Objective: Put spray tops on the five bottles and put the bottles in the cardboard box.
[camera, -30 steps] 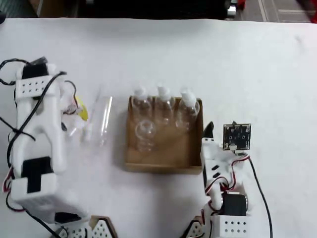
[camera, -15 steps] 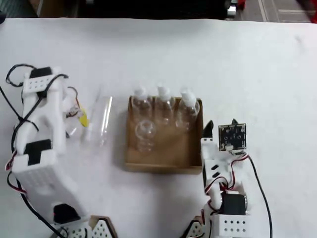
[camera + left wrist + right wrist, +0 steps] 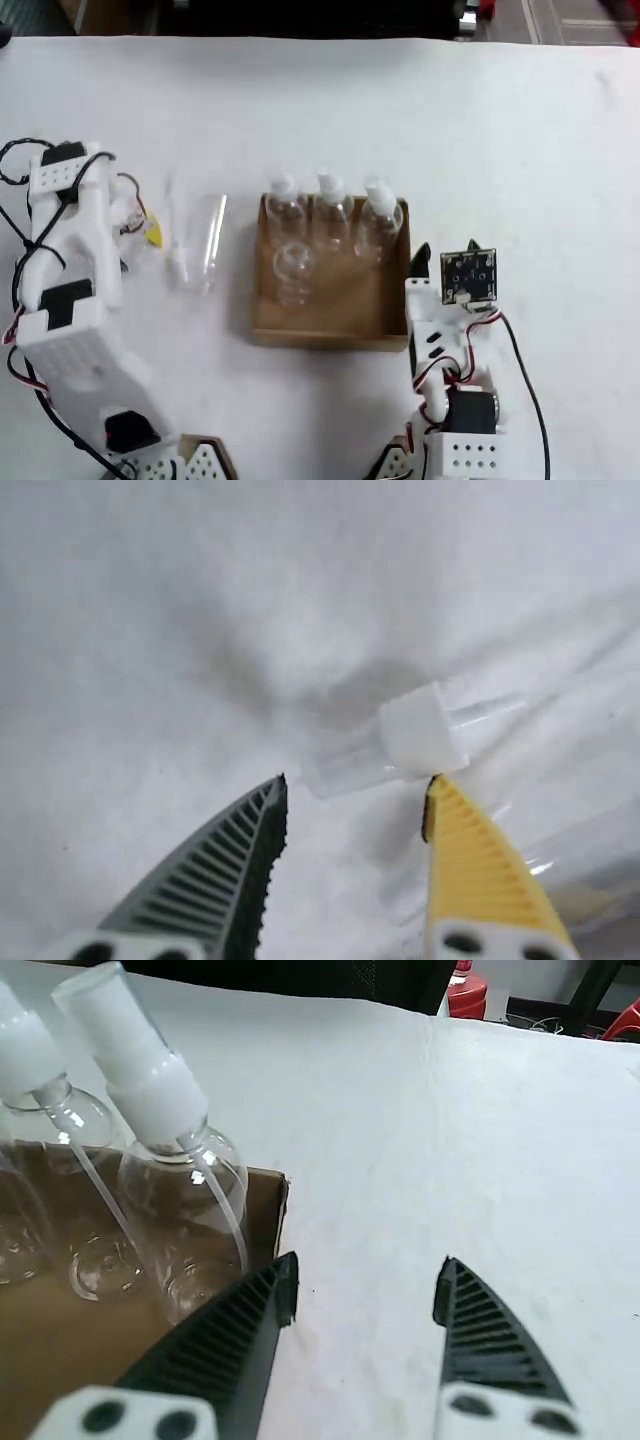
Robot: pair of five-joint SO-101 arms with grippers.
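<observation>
A loose spray top lies on the white table beside an uncapped clear bottle that rests on its side. My left gripper hovers open just left of them, its yellow finger tip close to the top's white collar. The cardboard box holds three upright bottles with spray tops along its far wall and one upright open bottle. My right gripper stays open at the box's right edge, near the capped bottle.
The box wall sits just beside my right gripper's fingers. Bare white table stretches beyond and to the right of the box. Cables trail along the left arm.
The left arm has drawn back to the left, its gripper now a little farther from the lying bottle. The right wrist turned slightly, then held still.
</observation>
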